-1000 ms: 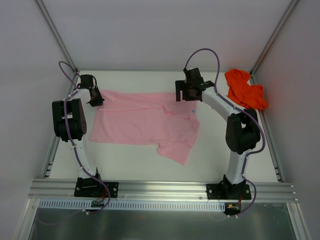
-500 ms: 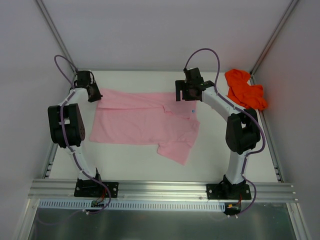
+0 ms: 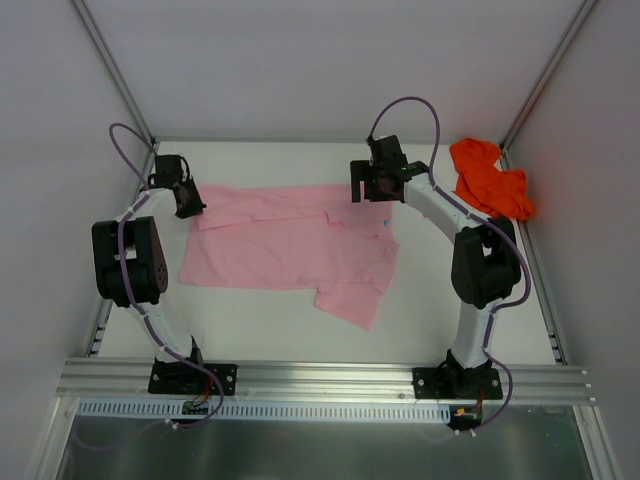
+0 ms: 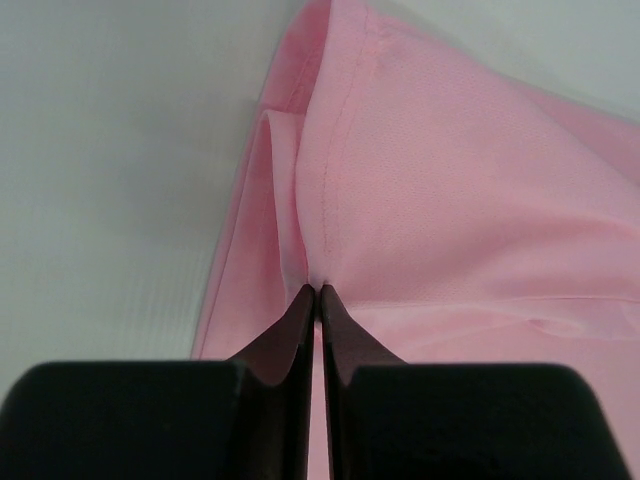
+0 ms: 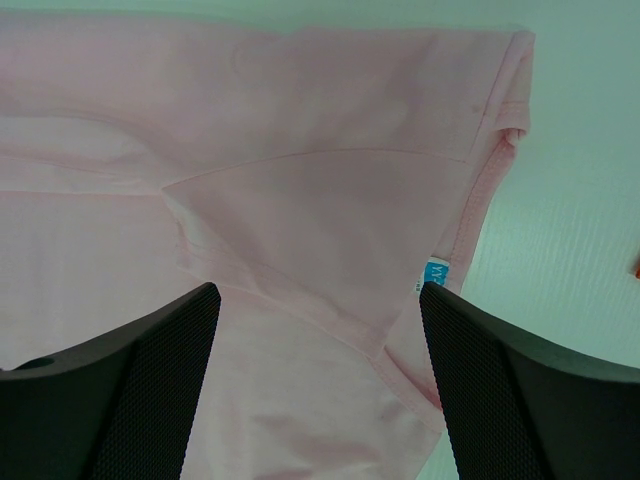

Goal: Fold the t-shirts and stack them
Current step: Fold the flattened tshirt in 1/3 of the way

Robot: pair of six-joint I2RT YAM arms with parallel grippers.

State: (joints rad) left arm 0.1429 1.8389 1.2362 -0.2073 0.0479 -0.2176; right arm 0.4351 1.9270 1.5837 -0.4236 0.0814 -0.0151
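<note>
A light pink short-sleeved cloth t-shirt [image 3: 290,245] is spread flat across the middle of the white desk [image 3: 260,325]. Its long side runs left to right, and one sleeve is pointed toward the near edge at the lower right. A bright orange-red cloth t-shirt [image 3: 490,180] is seen crumpled in a heap at the far right corner of the desk, well apart from the pink one.

The left pincer [image 3: 187,200] is set at the far left corner of the pink t-shirt. In the left wrist view its two black fingers [image 4: 290,340] are pressed together, and a ridge of pink cloth is pinched between their tips. From there the fabric is drawn up into a raised fold, with a stitched hem running away along it. Bare desk is seen to the left of the cloth.

The right pincer [image 3: 370,185] is held over the far right edge of the pink t-shirt, its jaws spread wide and nothing gripped between them. In the right wrist view the pink cloth is seen below the gap between the two fingers, with a folded flap and a seamed edge. A small blue label [image 5: 433,272] is found at that edge, just beside the right-hand finger. The fingertips do not touch the cloth.
</note>
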